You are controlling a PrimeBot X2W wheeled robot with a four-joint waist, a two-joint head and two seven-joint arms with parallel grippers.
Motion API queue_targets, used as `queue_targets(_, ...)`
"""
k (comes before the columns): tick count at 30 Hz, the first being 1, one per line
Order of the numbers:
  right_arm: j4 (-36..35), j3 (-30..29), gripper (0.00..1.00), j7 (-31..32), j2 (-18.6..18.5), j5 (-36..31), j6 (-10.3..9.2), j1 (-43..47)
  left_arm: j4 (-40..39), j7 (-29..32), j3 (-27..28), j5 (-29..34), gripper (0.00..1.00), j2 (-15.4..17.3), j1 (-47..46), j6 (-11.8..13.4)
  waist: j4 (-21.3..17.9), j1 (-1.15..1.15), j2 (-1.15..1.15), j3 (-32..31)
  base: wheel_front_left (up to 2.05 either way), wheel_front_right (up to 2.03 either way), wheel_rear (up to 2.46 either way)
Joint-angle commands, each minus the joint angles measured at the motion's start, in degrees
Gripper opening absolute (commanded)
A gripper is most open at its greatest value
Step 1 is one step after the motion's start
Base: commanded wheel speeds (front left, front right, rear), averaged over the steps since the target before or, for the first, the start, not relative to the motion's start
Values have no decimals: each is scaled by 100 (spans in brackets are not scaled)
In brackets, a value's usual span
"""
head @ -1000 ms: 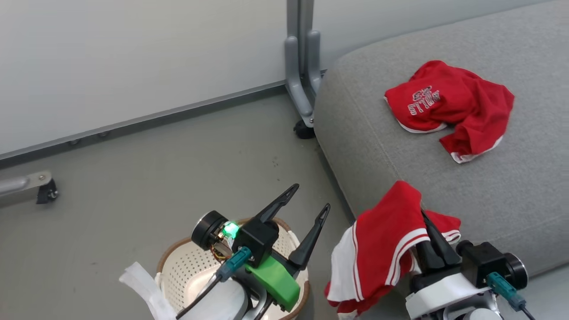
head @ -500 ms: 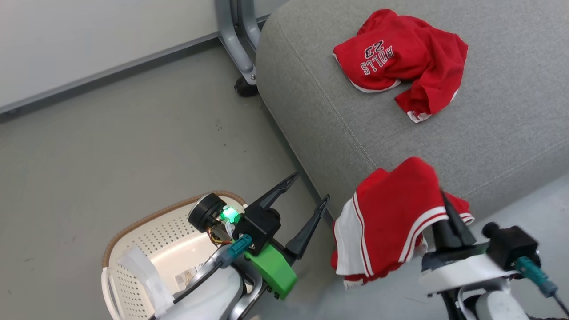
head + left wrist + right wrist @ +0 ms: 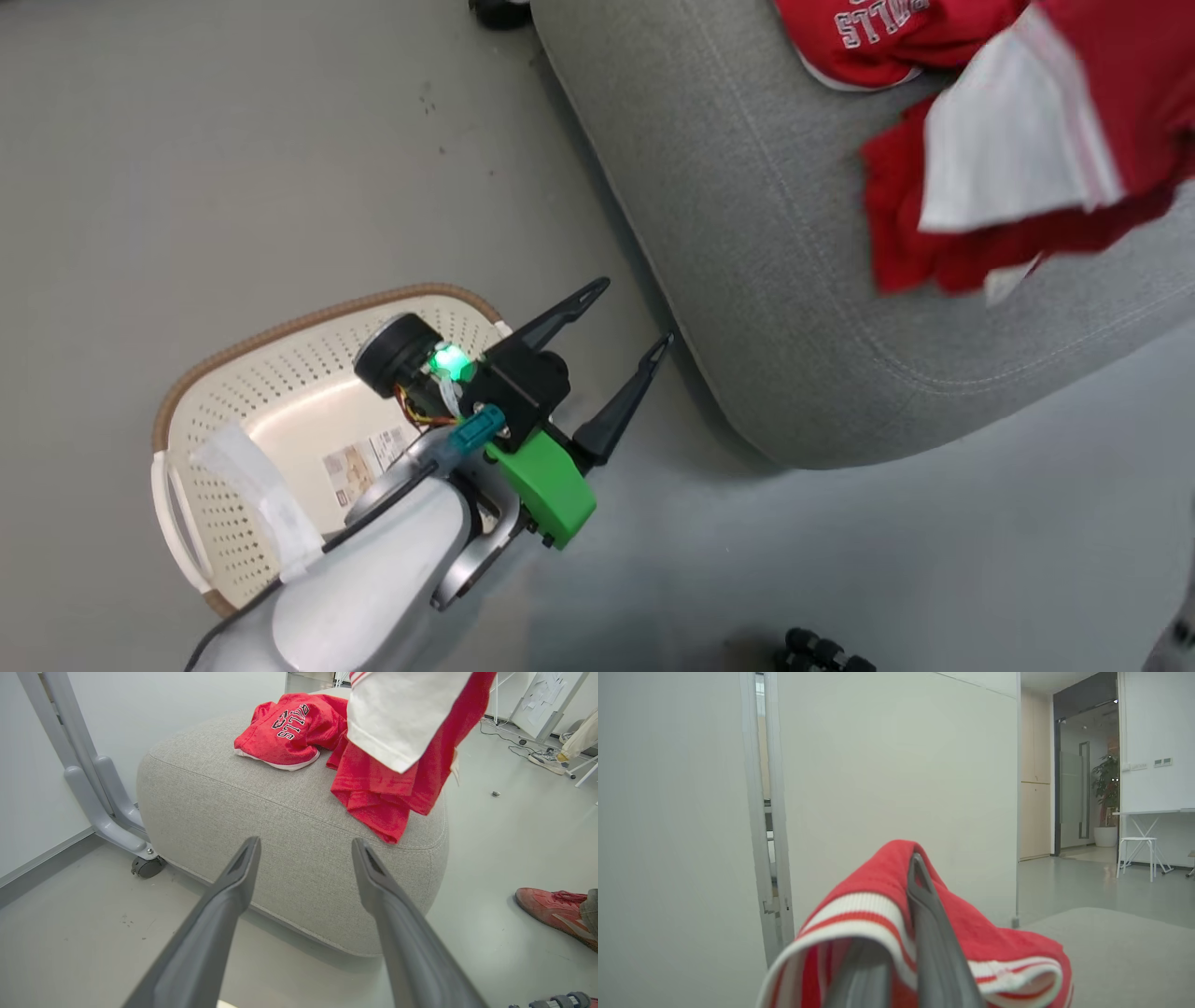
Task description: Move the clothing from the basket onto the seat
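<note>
The cream basket (image 3: 233, 392) stands on the floor at the lower left, a paper label (image 3: 359, 462) on its bottom. My left gripper (image 3: 637, 310) hovers open by its right rim, fingers (image 3: 233, 891) aimed at the grey seat (image 3: 747, 233). A red garment lettered BULLS 23 (image 3: 289, 728) lies on the seat's far part. My right gripper (image 3: 910, 877) is shut on the second red garment (image 3: 868, 896). That garment with its white panel (image 3: 1008, 159) hangs over the seat, and its lower folds (image 3: 373, 812) reach the cushion top.
A grey metal frame leg with a caster (image 3: 145, 865) stands at the seat's far left corner beside a white wall. A person's red shoe (image 3: 551, 905) rests on the floor right of the seat. Small dark wheels (image 3: 822, 649) show at the bottom edge.
The head camera has swung down and right. My right gripper has carried the white-panel garment from beside the seat's front edge up over the cushion. The left gripper stays open by the basket.
</note>
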Motion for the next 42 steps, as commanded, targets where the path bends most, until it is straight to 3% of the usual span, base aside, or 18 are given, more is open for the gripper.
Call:
queue_targets(1,88,-163,0,-18,-195,60,-3,-455,-103,58,35,-22,100,59,-188,-36,542,-1,0,1004,0,0,0)
queue_targets(5,561,-727,0,-19,-992,93,-3,-1701,-333,141,41,64,100,182,-476,-77,834,-1,0,1494,0,0,0)
queue_targets(10,1517,-1130,0,-18,-1468,-198,-3,-2447,-418,106,46,-15,100,218,-598,-138,1108,-1,0,1789,0,0,0)
queue_targets(17,3067,-1517,0,-19,-1257,-723,-6,-2205,-358,31,29,-97,100,234,-679,-170,1253,-1,0,1942,0,0,0)
queue_targets(18,3217,-1589,16,-18,-1160,-787,-5,-2123,-321,23,9,-102,100,222,-671,-173,1259,-1,0,1912,0,0,0)
queue_targets(19,3329,-1680,64,-19,-1097,-838,-6,-2070,-297,10,-2,-114,100,211,-654,-175,1259,-1,0,1879,0,0,0)
queue_targets(20,3379,-1776,100,-19,-1018,-919,-5,-2010,-257,-17,-10,-116,100,195,-627,-177,1252,-1,0,1822,0,0,0)
queue_targets(27,2729,-1961,100,-18,-327,-1047,-6,-1115,19,-407,29,-148,100,113,-365,-42,1082,-1,0,1230,0,0,0)
queue_targets(33,2041,-1581,100,-19,280,-1141,-6,276,406,-892,179,-283,100,-6,74,191,975,-1,0,375,0,0,0)
queue_targets(38,1746,-340,100,-19,467,-1171,-6,1422,646,-1068,545,-462,100,-137,628,398,1100,-1,0,-422,0,0,0)
queue_targets(42,1640,596,100,-18,546,-1101,-6,2064,527,-1070,1464,-750,100,-562,1320,419,1451,-1,0,-1057,0,0,0)
